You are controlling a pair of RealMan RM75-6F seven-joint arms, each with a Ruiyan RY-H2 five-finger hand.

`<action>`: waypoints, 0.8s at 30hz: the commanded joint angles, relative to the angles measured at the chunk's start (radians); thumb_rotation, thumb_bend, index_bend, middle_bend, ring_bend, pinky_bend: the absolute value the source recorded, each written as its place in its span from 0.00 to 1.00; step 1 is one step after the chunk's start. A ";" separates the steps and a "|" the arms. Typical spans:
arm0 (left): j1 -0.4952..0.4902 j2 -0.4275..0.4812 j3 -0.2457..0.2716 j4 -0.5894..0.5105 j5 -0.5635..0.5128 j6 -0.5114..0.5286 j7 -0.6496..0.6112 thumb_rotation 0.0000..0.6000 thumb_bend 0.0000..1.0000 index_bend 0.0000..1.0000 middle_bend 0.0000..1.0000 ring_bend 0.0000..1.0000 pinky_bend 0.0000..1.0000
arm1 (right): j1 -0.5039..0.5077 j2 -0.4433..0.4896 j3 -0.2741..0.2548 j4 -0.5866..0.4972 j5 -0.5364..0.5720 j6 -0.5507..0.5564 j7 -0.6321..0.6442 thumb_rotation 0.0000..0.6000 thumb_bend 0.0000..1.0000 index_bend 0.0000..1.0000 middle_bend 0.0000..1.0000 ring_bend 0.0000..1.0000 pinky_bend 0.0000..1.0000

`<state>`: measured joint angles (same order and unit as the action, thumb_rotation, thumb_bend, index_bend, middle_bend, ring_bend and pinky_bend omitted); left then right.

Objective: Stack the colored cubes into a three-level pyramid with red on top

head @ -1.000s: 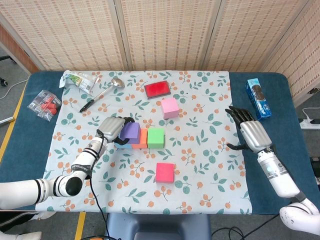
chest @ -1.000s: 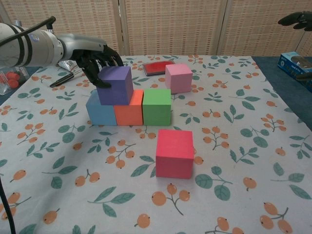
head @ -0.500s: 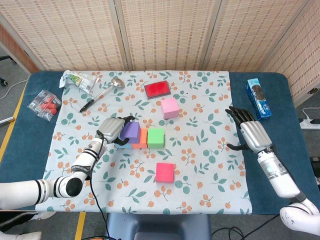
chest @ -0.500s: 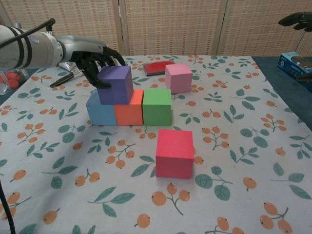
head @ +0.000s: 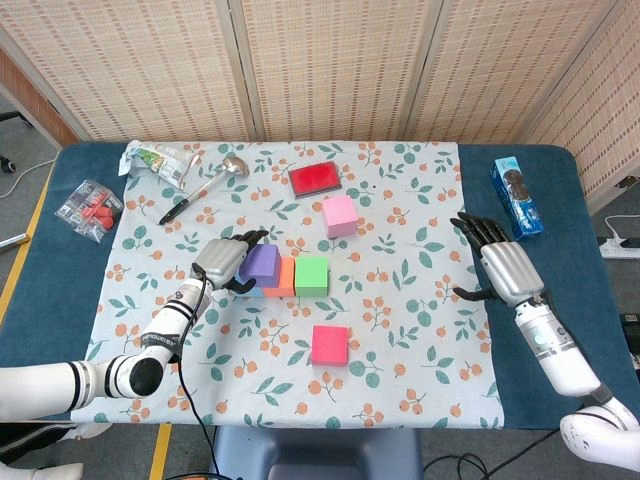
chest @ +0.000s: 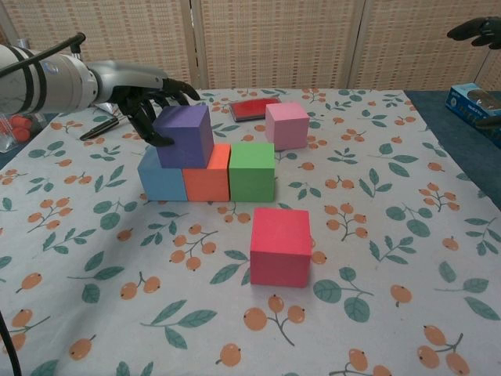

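Note:
A blue cube (chest: 162, 178), an orange cube (chest: 206, 180) and a green cube (chest: 251, 172) stand in a row on the floral cloth. A purple cube (chest: 185, 137) sits on top, over the blue and orange ones. My left hand (chest: 145, 94) is just behind and left of the purple cube (head: 262, 263), fingers spread, thumb close to its left face. A red cube (chest: 280, 245) lies alone nearer the front and a pink cube (chest: 286, 125) behind the row. My right hand (head: 505, 265) hovers open, far off at the cloth's right edge.
A flat red pad (head: 316, 178) lies at the back centre. At the back left lie a ladle (head: 205, 185) and a snack bag (head: 155, 160). A blue box (head: 516, 196) is at the far right, a packet (head: 88, 208) at the far left.
My left hand's fingers have spread a little wider at the purple cube. The cube stays on the row. The right hand has not moved.

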<state>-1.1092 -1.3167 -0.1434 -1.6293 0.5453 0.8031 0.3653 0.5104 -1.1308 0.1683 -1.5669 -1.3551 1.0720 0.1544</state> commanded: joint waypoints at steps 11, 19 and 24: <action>0.016 0.029 0.002 -0.055 0.016 0.021 -0.002 1.00 0.37 0.00 0.00 0.00 0.23 | -0.005 0.006 -0.002 -0.006 -0.005 0.005 0.008 1.00 0.00 0.00 0.00 0.00 0.00; 0.107 0.097 0.004 -0.146 0.118 0.108 -0.067 1.00 0.37 0.00 0.00 0.00 0.20 | -0.007 0.021 -0.014 -0.013 -0.017 -0.017 0.050 1.00 0.00 0.00 0.00 0.00 0.00; 0.198 0.128 0.040 -0.184 0.216 0.199 -0.098 1.00 0.37 0.00 0.00 0.00 0.18 | -0.003 0.021 -0.024 -0.009 -0.025 -0.037 0.071 1.00 0.00 0.00 0.00 0.00 0.00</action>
<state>-0.9469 -1.2062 -0.1219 -1.7926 0.7242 0.9676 0.2853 0.5050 -1.1079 0.1467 -1.5778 -1.3803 1.0418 0.2198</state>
